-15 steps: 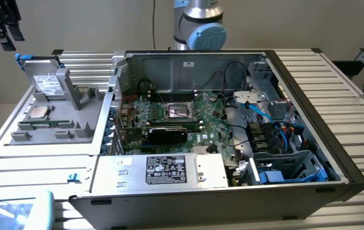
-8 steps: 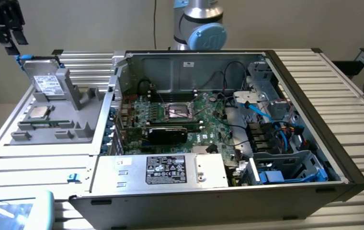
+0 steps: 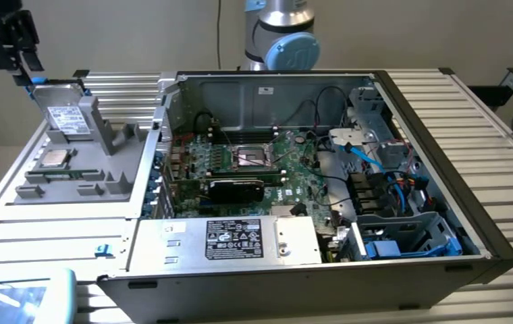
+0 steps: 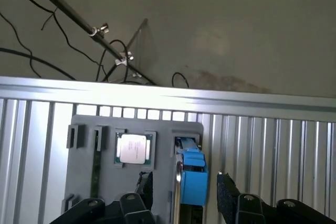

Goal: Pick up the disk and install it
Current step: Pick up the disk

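Note:
The disk is a silver drive with a white label in a blue carrier. It stands tilted in a grey holder at the exterior view's left. My gripper hangs just above the disk's upper far end. In the wrist view the blue carrier edge of the disk lies between the two black fingertips. The gripper is open and not touching the disk.
A square silver CPU chip and a green memory stick also sit in the grey holder. The open computer case fills the middle of the slatted table, with a black-labelled silver box and a blue-clipped bay at its front.

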Action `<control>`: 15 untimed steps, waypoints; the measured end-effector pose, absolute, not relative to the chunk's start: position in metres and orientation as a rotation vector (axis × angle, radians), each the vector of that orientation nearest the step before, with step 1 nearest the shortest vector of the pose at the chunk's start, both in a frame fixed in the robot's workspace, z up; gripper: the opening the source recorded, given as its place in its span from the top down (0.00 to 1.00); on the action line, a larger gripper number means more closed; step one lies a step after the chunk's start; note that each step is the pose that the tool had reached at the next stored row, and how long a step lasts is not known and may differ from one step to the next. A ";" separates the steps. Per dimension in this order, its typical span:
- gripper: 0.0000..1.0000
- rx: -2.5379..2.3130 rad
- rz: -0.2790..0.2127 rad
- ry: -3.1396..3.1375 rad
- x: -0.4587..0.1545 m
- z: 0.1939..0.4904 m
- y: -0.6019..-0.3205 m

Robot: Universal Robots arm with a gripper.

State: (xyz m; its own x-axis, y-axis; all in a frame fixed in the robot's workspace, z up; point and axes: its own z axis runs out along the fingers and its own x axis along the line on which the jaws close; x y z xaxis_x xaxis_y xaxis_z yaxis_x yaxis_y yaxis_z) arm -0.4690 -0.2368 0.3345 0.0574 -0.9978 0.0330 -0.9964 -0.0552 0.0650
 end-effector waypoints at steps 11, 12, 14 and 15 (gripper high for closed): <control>0.40 2.241 -0.031 -2.100 -0.466 0.314 -0.235; 0.40 2.243 -0.031 -2.099 -0.467 0.313 -0.235; 0.40 2.245 -0.031 -2.096 -0.466 0.309 -0.235; 0.40 2.247 -0.031 -2.094 -0.466 0.307 -0.235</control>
State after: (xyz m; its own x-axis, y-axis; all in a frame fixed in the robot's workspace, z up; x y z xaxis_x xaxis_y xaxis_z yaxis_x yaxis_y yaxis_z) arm -0.4665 -0.2345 0.3071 0.0714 -0.9969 0.0327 -0.9955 -0.0692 0.0648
